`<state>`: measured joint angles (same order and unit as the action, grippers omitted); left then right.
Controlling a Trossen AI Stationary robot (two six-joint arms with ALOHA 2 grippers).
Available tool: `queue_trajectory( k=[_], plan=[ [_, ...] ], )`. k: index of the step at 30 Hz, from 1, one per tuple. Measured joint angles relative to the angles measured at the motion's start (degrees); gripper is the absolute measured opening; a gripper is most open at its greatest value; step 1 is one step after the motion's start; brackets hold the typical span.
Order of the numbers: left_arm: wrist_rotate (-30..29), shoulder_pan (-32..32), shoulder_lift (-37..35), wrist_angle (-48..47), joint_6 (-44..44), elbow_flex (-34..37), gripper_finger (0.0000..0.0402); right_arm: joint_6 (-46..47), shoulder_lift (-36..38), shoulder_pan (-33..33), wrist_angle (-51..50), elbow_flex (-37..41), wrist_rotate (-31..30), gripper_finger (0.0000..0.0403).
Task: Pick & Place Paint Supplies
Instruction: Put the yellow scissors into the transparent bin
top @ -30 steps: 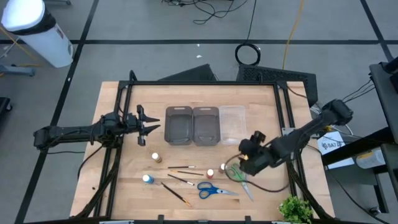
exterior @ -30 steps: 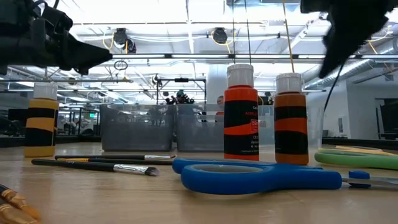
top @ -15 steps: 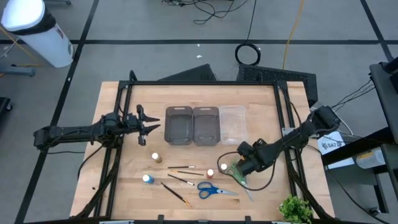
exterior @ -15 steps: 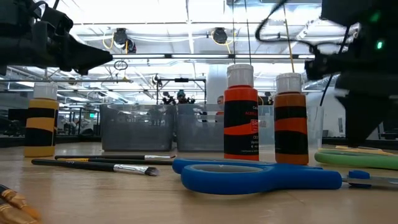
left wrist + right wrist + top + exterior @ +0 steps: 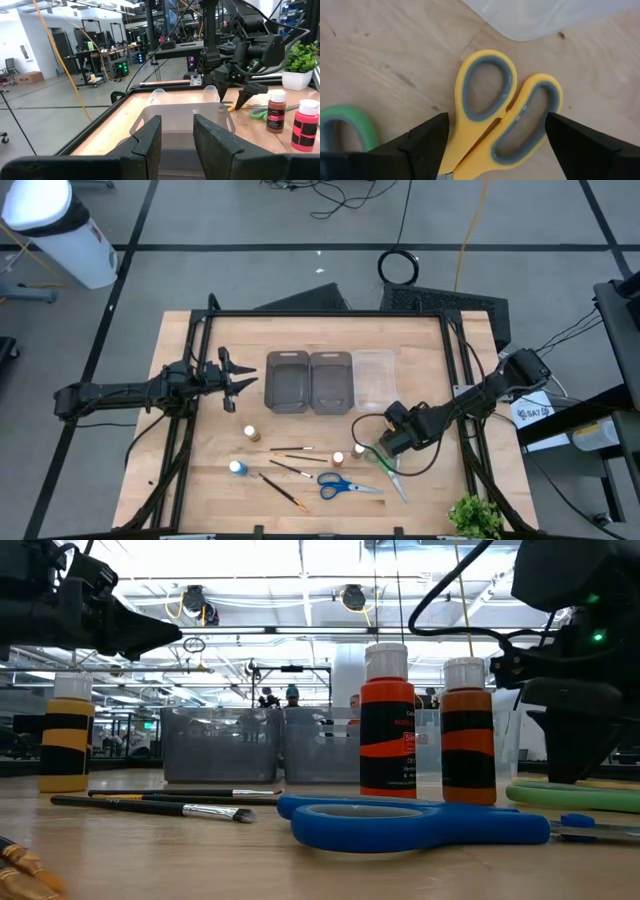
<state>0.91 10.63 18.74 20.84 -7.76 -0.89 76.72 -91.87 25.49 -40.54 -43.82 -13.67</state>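
Note:
My right gripper points down, open, over the yellow scissors, which lie flat on the table. One finger stands outside each handle loop, apart from it as far as I can see. In the high view the right gripper is right of two small bottles and above the green scissors. The blue scissors, a brown bottle, a blue bottle and thin brushes lie on the table's near half. My left gripper waits level and open, left of the trays.
Two grey trays and a clear tray stand in a row at the table's middle. The clear tray's corner lies just beyond the yellow handles. A black frame runs along the table's edges. A plant stands at the near right corner.
My right gripper has come down toward the table over the yellow scissors, tipping steeper and rolling about its own axis, and now stands low with its fingers astride the handles. The left arm and the supplies have kept still.

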Motion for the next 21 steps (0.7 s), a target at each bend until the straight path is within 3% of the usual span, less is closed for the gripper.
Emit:
queue_trajectory(
  k=[8, 21],
  plan=[
    [0.00, 0.00, 0.00, 0.00, 0.78, 0.00, 0.0124, 0.43, -0.12, -0.04, -1.10, 0.75, -0.01, 0.0288],
    [0.00, 0.00, -0.02, -0.03, 0.78, 0.00, 0.0124, -3.33, 6.66, -0.33, -4.79, -2.12, 1.86, 0.0353]
  ],
)
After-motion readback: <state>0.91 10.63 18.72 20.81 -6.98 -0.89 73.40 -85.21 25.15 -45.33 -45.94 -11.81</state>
